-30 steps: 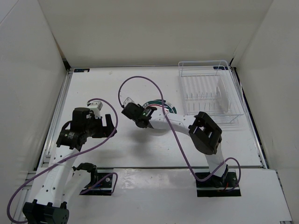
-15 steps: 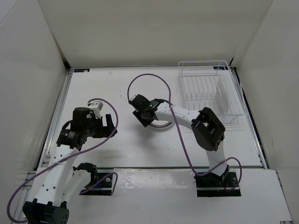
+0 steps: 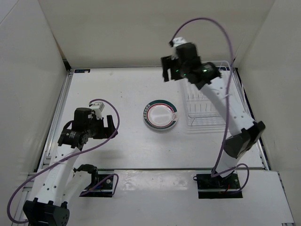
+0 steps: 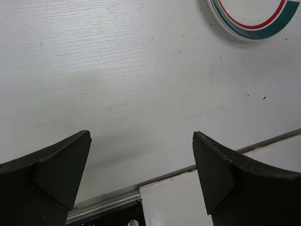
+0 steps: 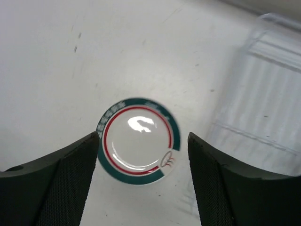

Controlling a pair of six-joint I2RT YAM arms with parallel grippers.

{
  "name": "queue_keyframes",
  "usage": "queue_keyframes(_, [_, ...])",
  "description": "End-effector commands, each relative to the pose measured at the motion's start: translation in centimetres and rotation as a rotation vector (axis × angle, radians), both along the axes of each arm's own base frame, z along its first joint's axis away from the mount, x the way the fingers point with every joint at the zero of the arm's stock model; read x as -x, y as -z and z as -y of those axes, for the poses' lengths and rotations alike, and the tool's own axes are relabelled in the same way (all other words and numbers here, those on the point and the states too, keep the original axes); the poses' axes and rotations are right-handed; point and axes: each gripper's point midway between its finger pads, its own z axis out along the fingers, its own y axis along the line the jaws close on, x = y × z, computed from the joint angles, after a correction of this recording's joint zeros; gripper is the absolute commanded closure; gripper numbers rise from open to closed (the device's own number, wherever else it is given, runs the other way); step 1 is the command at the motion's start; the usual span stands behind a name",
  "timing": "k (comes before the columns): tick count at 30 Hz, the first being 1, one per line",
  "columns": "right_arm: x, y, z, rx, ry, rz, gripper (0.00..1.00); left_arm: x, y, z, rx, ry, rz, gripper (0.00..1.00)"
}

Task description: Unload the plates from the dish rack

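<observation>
A white plate with a green outer ring and a red inner ring (image 3: 161,115) lies flat on the table, left of the dish rack (image 3: 199,107). It also shows in the right wrist view (image 5: 138,141) and at the top edge of the left wrist view (image 4: 256,19). My right gripper (image 3: 167,70) is open and empty, raised high near the rack's far left corner, and looks down on the plate (image 5: 143,141). My right arm hides much of the rack, so I cannot tell if plates stand in it. My left gripper (image 3: 109,127) is open and empty over the table at the left (image 4: 141,136).
White walls close in the table on the left, back and right. A metal rail (image 4: 188,169) runs along the table's near edge. The rack's clear wall shows blurred at the right of the right wrist view (image 5: 263,94).
My right gripper has left the plate lying on the table and has swung up and back to the right, toward the rack. The left arm has not moved.
</observation>
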Motion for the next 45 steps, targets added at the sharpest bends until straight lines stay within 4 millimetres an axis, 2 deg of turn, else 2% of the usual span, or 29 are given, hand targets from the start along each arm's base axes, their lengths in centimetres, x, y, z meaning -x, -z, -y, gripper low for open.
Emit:
queue_keyframes(1, [-0.1, -5.4, 4.7, -0.104, 0.109, 0.041, 0.21, -0.2, 0.3, -0.5, -0.043, 0.005, 0.004, 0.00])
queue_keyframes(2, [-0.1, -6.0, 4.8, -0.136, 0.104, 0.035, 0.20, -0.3, 0.4, -0.7, -0.052, 0.003, 0.006, 0.00])
queue_keyframes(3, [-0.9, -6.4, 6.5, -0.183, 0.144, 0.019, 0.20, -0.5, 0.7, -1.0, -0.070, -0.006, -0.006, 0.00])
queue_keyframes(4, [-0.9, -6.3, 6.3, -0.216, 0.122, -0.009, 0.20, -0.5, 0.9, -1.3, -0.089, -0.011, -0.011, 0.00])
queue_keyframes(5, [-1.6, -6.2, 7.6, -0.240, 0.160, -0.022, 0.20, -0.6, 1.1, -1.5, -0.102, -0.011, -0.020, 0.00])
queue_keyframes(6, [-1.5, -6.1, 7.2, -0.287, 0.138, -0.057, 0.20, -1.0, 0.8, -1.7, -0.119, -0.016, -0.006, 0.00])
queue_keyframes(8, [-2.9, -4.6, 8.6, -0.331, 0.168, -0.123, 0.20, -1.1, 1.3, -1.8, -0.133, -0.011, -0.026, 0.00])
queue_keyframes(12, [-3.4, -2.0, 9.6, -0.365, 0.191, -0.207, 0.22, -1.3, 2.0, -3.0, -0.202, -0.025, -0.033, 0.00])
queue_keyframes(13, [-3.8, -0.8, 10.8, -0.341, 0.227, -0.219, 0.22, -1.5, 2.1, -3.3, -0.216, -0.041, -0.025, 0.00])
queue_keyframes(15, [-3.8, 0.3, 12.5, -0.295, 0.287, -0.233, 0.22, -1.5, 2.8, -3.7, -0.236, -0.055, -0.038, 0.00])
queue_keyframes(17, [-4.6, 0.2, 15.3, -0.282, 0.382, -0.210, 0.22, -1.9, 2.9, -3.7, -0.239, -0.055, -0.036, 0.00])
queue_keyframes(19, [-5.1, -0.4, 16.6, -0.315, 0.423, -0.194, 0.22, -2.0, 3.1, -3.7, -0.245, -0.049, -0.051, 0.00])
queue_keyframes(20, [-5.1, -0.8, 16.3, -0.361, 0.416, -0.208, 0.22, -2.0, 3.3, -3.7, -0.246, -0.045, -0.068, 0.00])
queue_keyframes(21, [-5.4, -1.2, 16.9, -0.387, 0.427, -0.199, 0.22, -1.9, 3.4, -3.7, -0.249, -0.043, -0.075, 0.00])
queue_keyframes(25, [-4.6, -2.3, 15.4, -0.482, 0.342, -0.230, 0.22, -2.0, 3.3, -3.8, -0.257, -0.045, -0.081, 0.00])
queue_keyframes(27, [-4.2, -2.2, 15.2, -0.492, 0.334, -0.235, 0.22, -1.9, 3.1, -4.1, -0.262, -0.057, -0.061, 0.00])
queue_keyframes(29, [-3.7, -2.6, 15.8, -0.488, 0.338, -0.218, 0.18, -1.9, 2.5, -4.1, -0.255, -0.063, -0.022, 0.00])
queue_keyframes(30, [-3.3, -2.7, 16.4, -0.470, 0.359, -0.206, 0.13, -1.7, 2.7, -4.2, -0.257, -0.072, -0.024, 0.00])
queue_keyframes(32, [-2.2, -3.9, 17.6, -0.457, 0.388, -0.169, 0.11, -1.8, 2.3, -4.2, -0.251, -0.076, 0.000, 0.00])
queue_keyframes(33, [-2.0, -3.5, 18.4, -0.434, 0.416, -0.165, 0.11, -1.8, 2.4, -4.2, -0.247, -0.077, -0.004, 0.00])
queue_keyframes(35, [-1.0, -4.5, 19.7, -0.421, 0.448, -0.117, 0.11, -1.7, 2.7, -4.1, -0.246, -0.074, -0.021, 0.00])
queue_keyframes(36, [-1.0, -4.4, 20.3, -0.405, 0.468, -0.105, 0.11, -1.6, 2.6, -4.0, -0.240, -0.076, -0.026, 0.00])
queue_keyframes(37, [-0.8, -4.0, 20.7, -0.394, 0.482, -0.103, 0.11, -1.5, 2.7, -3.7, -0.229, -0.062, -0.043, 0.00])
queue_keyframes(38, [-0.3, -4.7, 21.1, -0.394, 0.490, -0.080, 0.11, -1.4, 2.8, -3.7, -0.227, -0.059, -0.050, 0.00])
queue_keyframes(42, [-0.2, -4.7, 21.9, -0.406, 0.531, -0.074, 0.10, -1.0, 2.9, -3.7, -0.238, -0.051, -0.061, 0.00])
queue_keyframes(43, [-0.2, -5.0, 22.0, -0.428, 0.544, -0.079, 0.10, -1.1, 3.2, -4.8, -0.293, -0.101, -0.072, 0.00])
queue_keyframes(44, [-0.3, -5.0, 22.0, -0.443, 0.538, -0.092, 0.10, -0.5, 3.5, -5.1, -0.324, -0.102, -0.100, 0.00])
queue_keyframes(45, [-0.5, -5.1, 22.0, -0.448, 0.538, -0.093, 0.10, -0.7, 3.2, -5.6, -0.344, -0.138, -0.103, 0.00])
